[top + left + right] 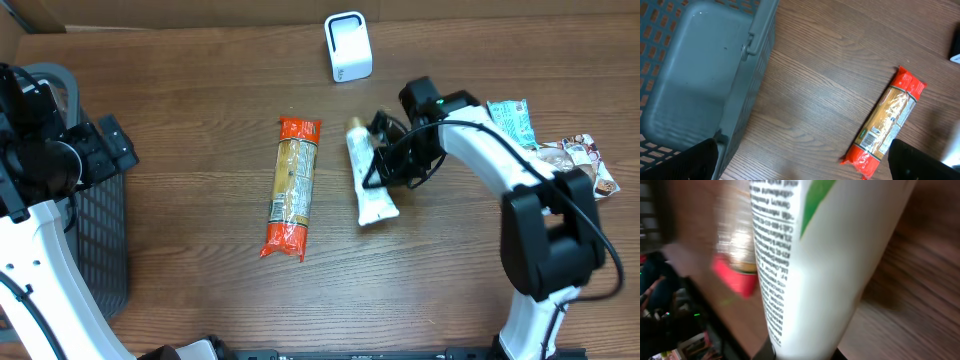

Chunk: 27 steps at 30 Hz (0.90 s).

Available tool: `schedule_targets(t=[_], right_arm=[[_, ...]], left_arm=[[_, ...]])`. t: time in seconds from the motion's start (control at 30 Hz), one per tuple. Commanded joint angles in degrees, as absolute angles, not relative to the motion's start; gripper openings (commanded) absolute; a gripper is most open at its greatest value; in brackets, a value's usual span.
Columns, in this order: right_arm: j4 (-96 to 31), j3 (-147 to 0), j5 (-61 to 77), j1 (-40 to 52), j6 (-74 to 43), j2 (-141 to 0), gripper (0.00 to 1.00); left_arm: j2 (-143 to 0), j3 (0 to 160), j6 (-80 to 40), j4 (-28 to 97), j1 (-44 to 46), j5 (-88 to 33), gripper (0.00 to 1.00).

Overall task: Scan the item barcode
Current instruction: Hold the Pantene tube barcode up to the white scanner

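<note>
White tube (378, 205) clamped across its width by right gripper (386, 163), left gripper (805, 167) spread wide, near grey basket (690, 75)

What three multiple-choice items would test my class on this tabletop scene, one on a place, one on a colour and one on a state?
1. Where is the white tube?
A. In the grey basket.
B. Beside the pasta packet, at the right gripper.
C. On top of the white scanner.

2. What colour are the pasta packet's ends?
A. Orange-red.
B. Blue.
C. Green.

3. How is the left gripper?
A. Shut on the pasta packet.
B. Shut on the basket rim.
C. Open, holding nothing.

Answers:
1 B: the overhead view shows the tube next to the packet, with the right gripper on it.
2 A: both crimped ends are orange-red.
3 C: its fingers stand wide apart with nothing between them.
</note>
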State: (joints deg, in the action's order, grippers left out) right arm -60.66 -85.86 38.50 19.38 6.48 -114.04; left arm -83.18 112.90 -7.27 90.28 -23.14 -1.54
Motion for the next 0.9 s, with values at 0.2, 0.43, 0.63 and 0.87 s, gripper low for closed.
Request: schedule_targets(t=[0.2,0.43,0.63,0.87], right_arm=[[-61.8,-89.5,53.8,19.0,9.7,-95.0,0.04],[-62.3,-89.5,54.1,19.2,9.7,-91.3,0.04],[-60.6,-89.8,49.9,19.2,2.3,-91.3,0.04],[-60.1,-101.5,16.4,21.2,-10.9,-93.0,0.03]], left_arm=[[-83.2,113.0,-6.4,90.1,-23.2,-2.0,1.00],[-83.2,113.0,-6.4,90.1,-23.2,-2.0,0.99],[-83.2,113.0,-6.4,90.1,-23.2,-2.0,1.00],[-83.2,113.0,-6.4,90.2,-23.2,-2.0,1.00]])
